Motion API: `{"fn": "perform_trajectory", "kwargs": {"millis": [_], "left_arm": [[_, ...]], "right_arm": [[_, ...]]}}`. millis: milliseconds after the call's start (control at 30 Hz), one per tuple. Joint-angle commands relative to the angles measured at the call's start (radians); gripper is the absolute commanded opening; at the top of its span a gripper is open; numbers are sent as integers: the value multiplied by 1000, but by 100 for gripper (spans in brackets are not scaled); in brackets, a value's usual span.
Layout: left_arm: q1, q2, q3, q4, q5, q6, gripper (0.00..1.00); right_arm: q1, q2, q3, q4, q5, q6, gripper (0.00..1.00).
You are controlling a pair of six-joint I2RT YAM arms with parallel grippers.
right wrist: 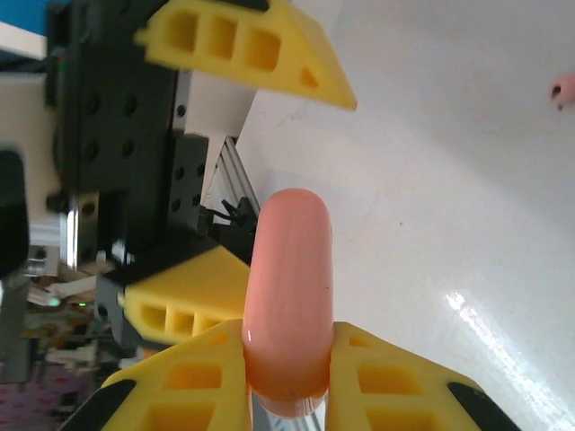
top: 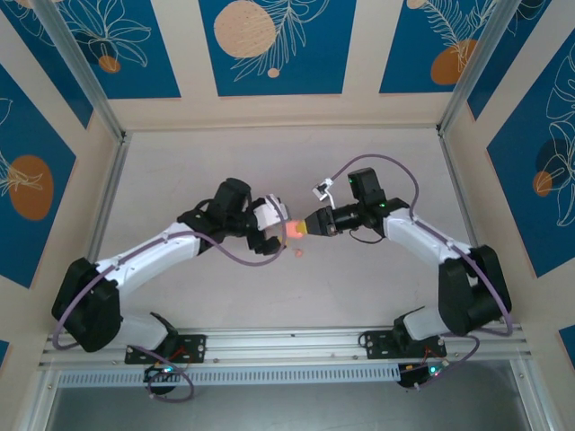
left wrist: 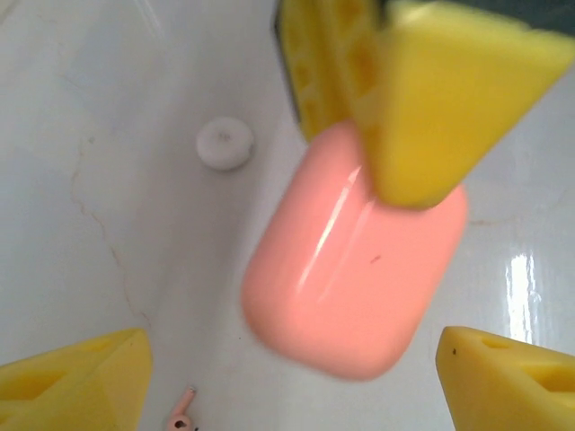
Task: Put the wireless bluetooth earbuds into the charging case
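The coral-pink charging case [right wrist: 287, 287] hangs above the table with its lid closed, and my right gripper [right wrist: 287, 341] is shut on its narrow end. From the left wrist the case [left wrist: 355, 260] shows its broad face, pinched from above by the right gripper's yellow fingers [left wrist: 431, 99]. My left gripper [left wrist: 292, 350] stands open, with its fingers [left wrist: 85, 377] wide on either side of the case and not touching it. One pink earbud [left wrist: 182, 415] lies on the table below, and it is also seen from above as the earbud [top: 299, 252].
A white round disc [left wrist: 225, 142] lies on the white table [top: 180, 171] beyond the case. The two grippers meet tip to tip at mid-table, left gripper [top: 272, 235] and right gripper [top: 307, 227]. Patterned walls and metal posts enclose the table.
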State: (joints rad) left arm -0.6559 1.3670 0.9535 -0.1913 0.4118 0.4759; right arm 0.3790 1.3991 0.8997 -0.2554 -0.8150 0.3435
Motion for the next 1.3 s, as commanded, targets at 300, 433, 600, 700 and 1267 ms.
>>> {"fn": "perform_trajectory", "kwargs": {"millis": [300, 433, 600, 700, 1267], "left_arm": [[168, -142, -164, 435, 475, -326, 73], [169, -152, -174, 447, 535, -321, 67], [169, -165, -188, 493, 578, -303, 56], [170, -174, -197, 501, 592, -285, 54], [159, -159, -183, 433, 674, -210, 46]], "right_arm": [[-17, -220, -33, 59, 43, -349, 17], [-16, -250, -41, 82, 13, -467, 18], [-6, -256, -53, 124, -49, -600, 18], [9, -252, -57, 138, -69, -674, 18], [97, -175, -10, 192, -94, -770, 18]]}}
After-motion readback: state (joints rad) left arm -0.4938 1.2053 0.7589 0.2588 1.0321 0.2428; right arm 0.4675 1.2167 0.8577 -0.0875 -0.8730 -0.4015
